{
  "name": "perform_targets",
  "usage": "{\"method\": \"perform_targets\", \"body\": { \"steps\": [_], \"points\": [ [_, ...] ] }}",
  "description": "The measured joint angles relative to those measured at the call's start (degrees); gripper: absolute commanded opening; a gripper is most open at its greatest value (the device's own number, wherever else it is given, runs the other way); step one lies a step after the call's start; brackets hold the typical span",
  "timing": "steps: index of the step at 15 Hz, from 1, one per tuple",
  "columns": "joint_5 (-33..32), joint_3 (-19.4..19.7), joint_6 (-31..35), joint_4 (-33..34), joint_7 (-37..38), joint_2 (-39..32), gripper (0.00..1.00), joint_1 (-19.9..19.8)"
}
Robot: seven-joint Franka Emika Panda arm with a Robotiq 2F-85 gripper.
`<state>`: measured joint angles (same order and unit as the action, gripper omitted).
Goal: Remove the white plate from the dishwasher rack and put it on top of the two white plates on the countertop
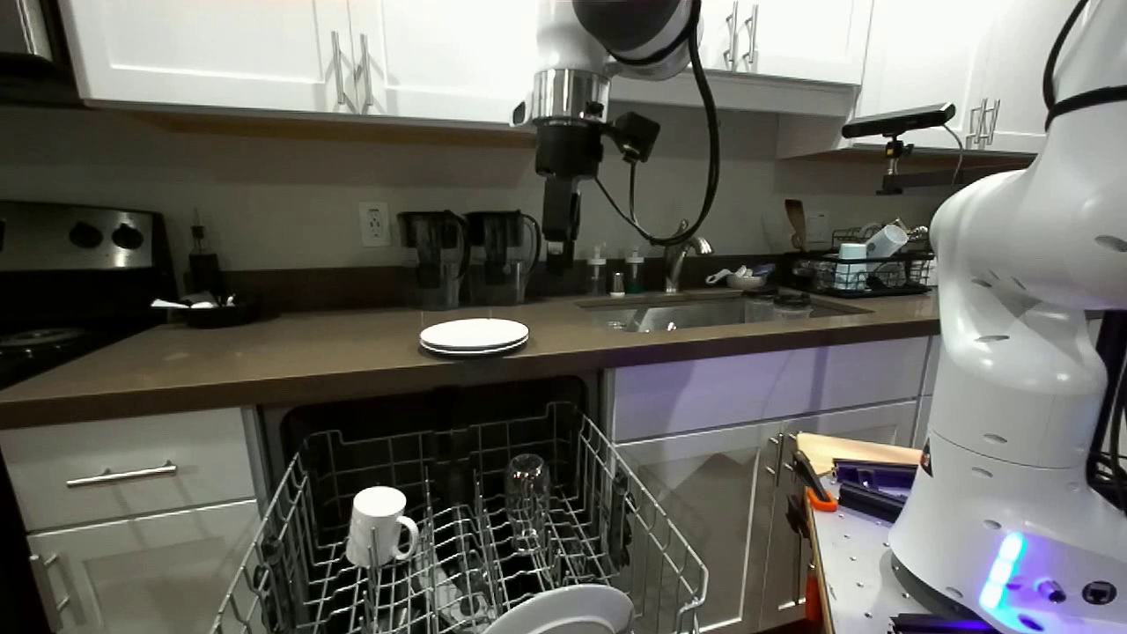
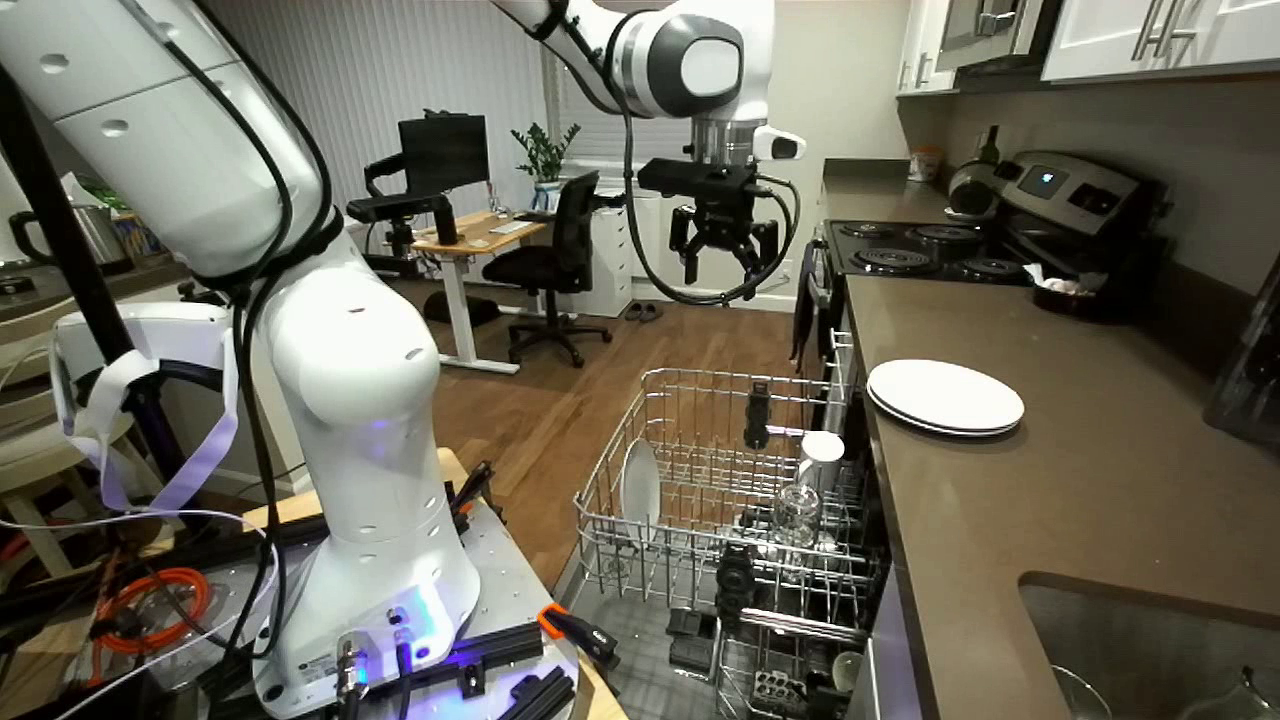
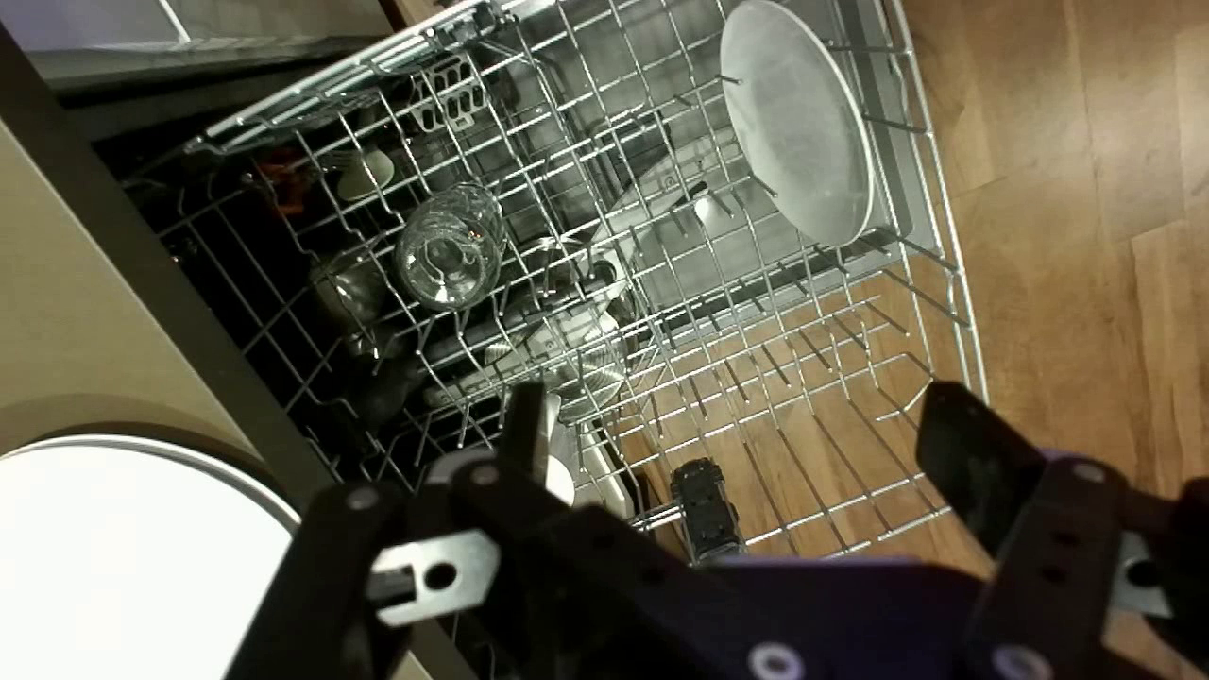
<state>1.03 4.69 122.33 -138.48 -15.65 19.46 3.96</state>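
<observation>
While well above the rim of the dishwasher rack (image 2: 700, 373) — tool (image 2: 721, 279), jaws apart, free air below.

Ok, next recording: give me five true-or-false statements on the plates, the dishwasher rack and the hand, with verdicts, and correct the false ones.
1. The white plate is in the dishwasher rack. True.
2. The dishwasher rack holds nothing else. False: a white mug and a clear glass are in it too.
3. The two white plates lie stacked on the countertop. True.
4. The hand is higher than the dishwasher rack. True.
5. The hand is shut on the white plate. False: it is open and holds nothing.
</observation>
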Motion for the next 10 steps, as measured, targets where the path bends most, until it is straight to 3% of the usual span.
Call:
{"method": "perform_targets", "body": {
  "steps": [5,10],
  "points": [
    [0.0,-0.68,0.0,0.02,-0.31,-0.88,1.0,0.16],
    [0.0,-3.61,1.06,0.15,-1.77,-7.04,1.0,2.58]
  ]
}}
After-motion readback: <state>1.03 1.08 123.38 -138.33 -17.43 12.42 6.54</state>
